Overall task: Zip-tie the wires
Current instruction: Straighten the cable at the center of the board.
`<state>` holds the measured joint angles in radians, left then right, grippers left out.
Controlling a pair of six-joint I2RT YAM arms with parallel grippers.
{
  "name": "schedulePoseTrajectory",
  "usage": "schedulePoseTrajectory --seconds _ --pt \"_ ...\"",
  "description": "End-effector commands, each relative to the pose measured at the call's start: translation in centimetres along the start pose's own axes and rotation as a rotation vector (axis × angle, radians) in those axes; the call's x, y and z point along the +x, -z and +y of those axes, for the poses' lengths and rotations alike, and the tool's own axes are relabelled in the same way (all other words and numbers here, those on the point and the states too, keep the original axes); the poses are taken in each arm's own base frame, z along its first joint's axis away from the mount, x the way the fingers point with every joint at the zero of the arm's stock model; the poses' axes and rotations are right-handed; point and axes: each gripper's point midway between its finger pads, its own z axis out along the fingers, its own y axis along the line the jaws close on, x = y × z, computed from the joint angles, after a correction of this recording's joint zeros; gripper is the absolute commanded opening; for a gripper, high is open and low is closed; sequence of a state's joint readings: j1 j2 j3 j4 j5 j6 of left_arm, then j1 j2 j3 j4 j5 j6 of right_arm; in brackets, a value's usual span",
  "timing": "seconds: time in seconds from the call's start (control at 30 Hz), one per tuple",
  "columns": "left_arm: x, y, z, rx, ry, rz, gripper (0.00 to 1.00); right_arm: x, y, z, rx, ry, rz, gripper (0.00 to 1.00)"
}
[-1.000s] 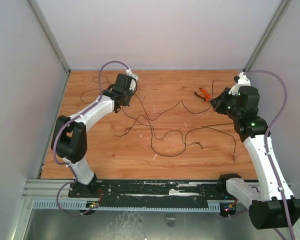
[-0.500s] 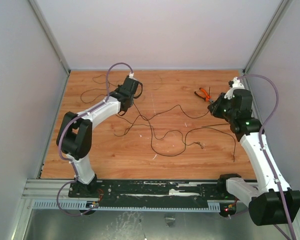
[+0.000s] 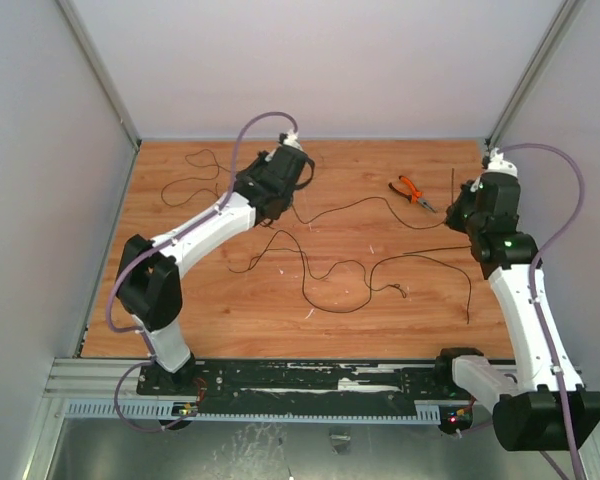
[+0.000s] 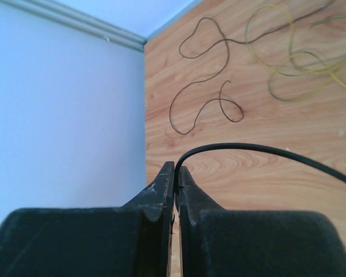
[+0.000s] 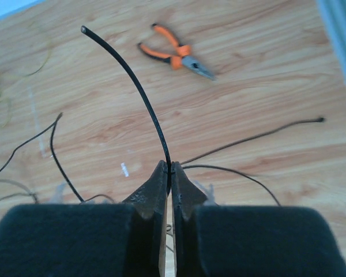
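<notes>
Left wrist view shows the left end effector (image 4: 176,173) pinching a strand of the wires (image 4: 259,149). The right end effector (image 5: 168,172) pinches another strand near the pliers (image 5: 177,56)

Left arm (image 3: 195,228) and right arm (image 3: 528,305): white link shells, black joint housings. Both bases (image 3: 168,372) are black. A lilac cable (image 3: 248,126) arcs off each wrist; the right cable (image 3: 581,195) runs down to the shoulder. A green light (image 3: 507,241) glows on the right forearm joint. Left pincer (image 4: 176,172) and right pincer (image 5: 168,168): matte black, wedge-tipped fingers (image 4: 153,199), scuffed edges.
</notes>
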<state>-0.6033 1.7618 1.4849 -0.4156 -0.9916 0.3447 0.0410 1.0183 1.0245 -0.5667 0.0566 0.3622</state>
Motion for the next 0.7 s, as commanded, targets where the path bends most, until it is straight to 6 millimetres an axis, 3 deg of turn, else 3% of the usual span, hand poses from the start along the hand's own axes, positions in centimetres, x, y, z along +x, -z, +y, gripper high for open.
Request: schedulePoseTrajectory --seconds 0.0,0.17,0.4,0.67 --pt "0.6 4.1 0.5 -0.020 -0.130 0.009 0.00 -1.4 1.8 -4.4 0.205 -0.005 -0.055 0.00" --pt "3.9 5.7 0.7 -0.077 -0.228 0.054 0.00 -0.8 2.5 -9.0 0.390 -0.058 -0.089 0.00" --pt "4.6 6.8 1.4 -0.057 -0.238 0.018 0.00 -0.6 2.3 -14.5 0.541 -0.203 -0.186 0.00" --pt "6.3 6.7 -1.4 0.062 -0.351 -0.035 0.00 0.1 1.5 -19.7 0.727 -0.311 -0.259 0.00"
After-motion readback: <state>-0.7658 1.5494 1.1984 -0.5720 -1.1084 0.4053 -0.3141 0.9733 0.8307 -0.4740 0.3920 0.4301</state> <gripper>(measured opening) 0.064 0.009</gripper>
